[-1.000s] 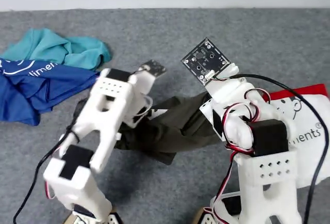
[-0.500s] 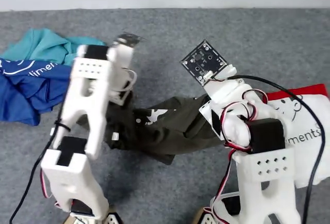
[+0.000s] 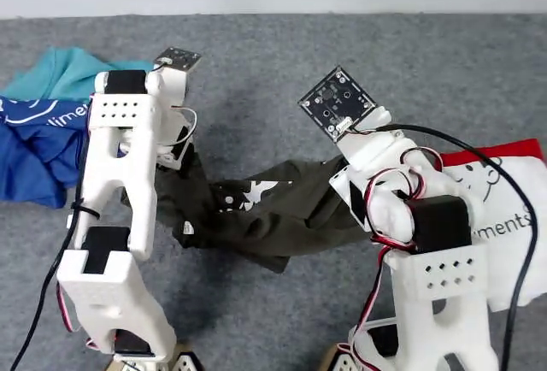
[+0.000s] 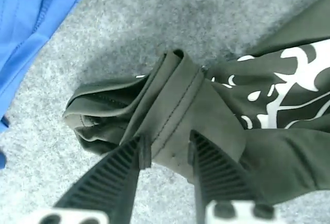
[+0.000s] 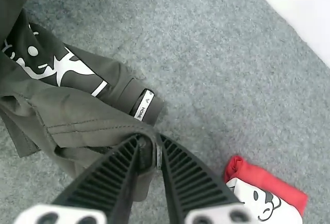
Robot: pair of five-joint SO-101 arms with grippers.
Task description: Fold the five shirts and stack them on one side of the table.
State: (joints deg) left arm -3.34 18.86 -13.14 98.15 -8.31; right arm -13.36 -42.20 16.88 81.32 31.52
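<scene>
Pinching olive shirt | right claw: hem | left claw: empty

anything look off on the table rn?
Nothing damaged. The olive shirt is the odd one: gripped by the right pincer, it lies twisted and bunched, not flat. The blue shirt and teal shirt sit crumpled in a heap on the left arm's side, unfolded.
</scene>
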